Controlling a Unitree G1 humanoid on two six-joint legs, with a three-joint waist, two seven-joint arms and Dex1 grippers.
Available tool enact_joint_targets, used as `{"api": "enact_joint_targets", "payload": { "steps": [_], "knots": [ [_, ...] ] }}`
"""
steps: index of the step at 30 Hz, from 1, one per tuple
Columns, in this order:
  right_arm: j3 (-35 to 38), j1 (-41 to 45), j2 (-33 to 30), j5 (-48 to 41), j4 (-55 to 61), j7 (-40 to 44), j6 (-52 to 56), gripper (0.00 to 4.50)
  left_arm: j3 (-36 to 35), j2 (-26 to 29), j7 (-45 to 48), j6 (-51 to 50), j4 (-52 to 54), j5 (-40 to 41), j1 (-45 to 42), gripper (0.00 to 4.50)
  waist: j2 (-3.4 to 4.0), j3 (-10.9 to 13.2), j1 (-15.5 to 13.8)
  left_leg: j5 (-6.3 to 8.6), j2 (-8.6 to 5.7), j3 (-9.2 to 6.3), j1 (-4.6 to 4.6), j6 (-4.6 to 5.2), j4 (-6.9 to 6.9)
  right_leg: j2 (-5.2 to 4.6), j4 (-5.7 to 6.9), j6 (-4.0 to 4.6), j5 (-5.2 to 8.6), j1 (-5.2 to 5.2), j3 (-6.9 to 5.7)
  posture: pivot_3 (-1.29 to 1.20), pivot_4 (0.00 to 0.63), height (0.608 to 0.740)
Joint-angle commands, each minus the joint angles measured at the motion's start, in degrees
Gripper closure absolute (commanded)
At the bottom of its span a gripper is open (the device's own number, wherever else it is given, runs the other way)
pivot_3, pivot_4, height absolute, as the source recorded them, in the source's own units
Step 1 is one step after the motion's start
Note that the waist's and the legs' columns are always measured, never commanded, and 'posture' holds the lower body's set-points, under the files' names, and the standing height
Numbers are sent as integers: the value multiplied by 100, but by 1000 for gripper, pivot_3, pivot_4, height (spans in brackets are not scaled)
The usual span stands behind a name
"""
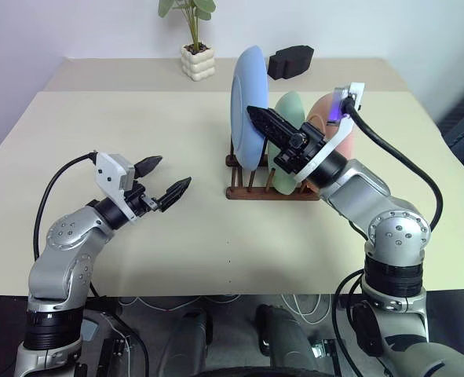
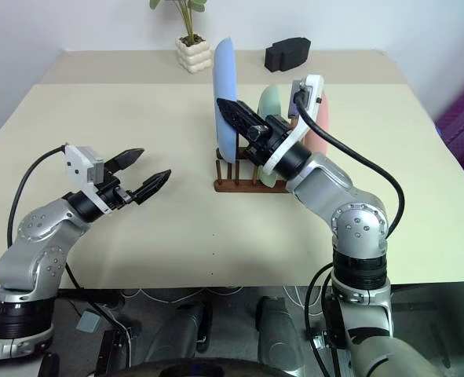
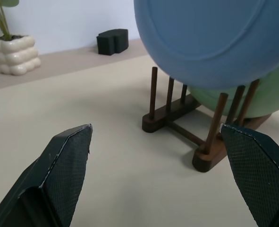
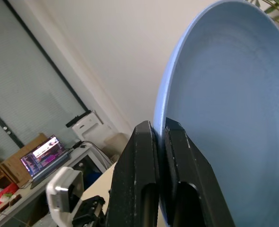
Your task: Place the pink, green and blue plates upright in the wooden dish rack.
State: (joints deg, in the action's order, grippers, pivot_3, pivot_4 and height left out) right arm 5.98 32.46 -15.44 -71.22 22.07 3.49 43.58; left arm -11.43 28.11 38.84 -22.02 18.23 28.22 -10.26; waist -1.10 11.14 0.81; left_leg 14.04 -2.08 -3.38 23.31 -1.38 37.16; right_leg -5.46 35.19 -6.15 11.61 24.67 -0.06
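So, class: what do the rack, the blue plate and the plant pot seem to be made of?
Rack: dark brown wood, it seems, with round dowel pegs and a smooth, slightly glossy finish.
Blue plate: matte and evenly coloured, with a soft sheen and moulded rim lines; probably plastic or silicone, possibly glazed ceramic.
Plant pot: cream, bubbly surface, faintly shiny; likely ceramic, though plastic cannot be ruled out.

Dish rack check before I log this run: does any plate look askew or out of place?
The blue plate is still held above its slot. The green plate and pink plate stand upright in the wooden dish rack; the right pincer is shut on the blue plate's rim.
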Motion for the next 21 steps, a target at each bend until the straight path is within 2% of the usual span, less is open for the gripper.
{"api": "enact_joint_targets", "payload": {
  "steps": [1, 17, 20, 21],
  "knots": [
    [118, 33, 65, -184, 59, -85, 12, 4500, -77, 71, 66, 118, 263, 123, 12, 48, 0, 0, 0, 0, 0, 0, 0, 0, 0, 0, 0, 0, 0, 0, 0, 0, 150, 735],
    [173, 42, 68, -251, -120, -272, 85, 4500, -16, 60, 90, 60, 338, 157, 41, 48, 0, 0, 1, 0, 1, 0, 0, 0, 0, 0, -1, 10, 6, 0, 0, 0, 150, 735],
    [166, 39, 68, -260, -111, -266, 90, 3557, -7, 56, 82, 60, 340, 150, 42, 0, 0, 0, 1, 0, 1, 0, 0, 1, -1, 0, -2, 11, 6, 0, 0, 0, 150, 735],
    [163, 37, 66, -261, -105, -265, 89, 3076, -4, 55, 80, 59, 344, 149, 44, 0, 0, 0, 1, 0, 1, 0, 0, 1, 0, 0, -2, 10, 6, 0, 0, 0, 150, 735]
  ]
}}
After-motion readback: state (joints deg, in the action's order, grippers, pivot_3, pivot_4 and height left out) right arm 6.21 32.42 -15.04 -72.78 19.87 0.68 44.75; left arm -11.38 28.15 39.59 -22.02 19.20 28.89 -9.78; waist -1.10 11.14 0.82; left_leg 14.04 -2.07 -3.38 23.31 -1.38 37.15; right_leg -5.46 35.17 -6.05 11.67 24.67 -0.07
